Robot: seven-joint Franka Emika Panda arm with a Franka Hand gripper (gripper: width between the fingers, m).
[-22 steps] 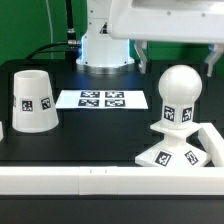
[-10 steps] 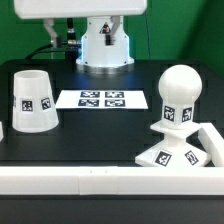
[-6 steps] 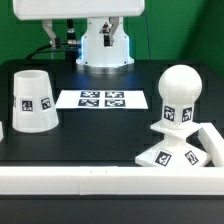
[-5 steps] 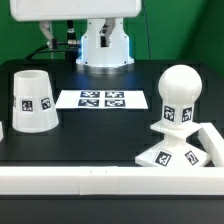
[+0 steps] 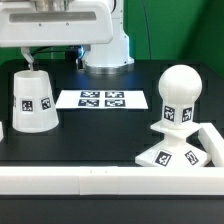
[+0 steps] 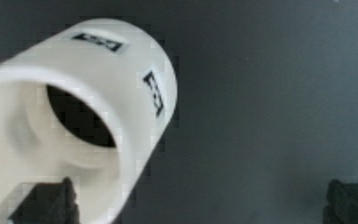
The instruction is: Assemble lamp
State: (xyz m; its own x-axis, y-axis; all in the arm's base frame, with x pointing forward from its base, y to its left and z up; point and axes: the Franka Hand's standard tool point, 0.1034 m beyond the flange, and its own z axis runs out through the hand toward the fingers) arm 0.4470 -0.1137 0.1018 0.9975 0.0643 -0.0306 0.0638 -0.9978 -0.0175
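the bulb (image 5: 179,97) already stands on the base (image 5: 176,154) at the exterior view's right, near the front wall (image 5: 70,181), so the step in hand looks like fetching the shade (image 5: 33,101), which stands wide end down on the table (image 5: 100,135) at the exterior view's left, well apart from the base. the arm's white body hangs above it at the far left.

to do this well, the end effector (image 6: 202,203) should centre over the shade's narrow top so one finger goes inside the opening and the other outside, or both straddle the wall squarely; a lopsided bite on a tapered wall is likely to slip or tip the cup. come straight down and close gently.

the wrist view shows what the exterior view hides: the fingers (image 6: 46,203) spread wide with nothing between them, one over the shade's opening, the other over bare table. the exterior view alone shows the bulb, the base and the marker board (image 5: 102,100) lying between shade and lamp.
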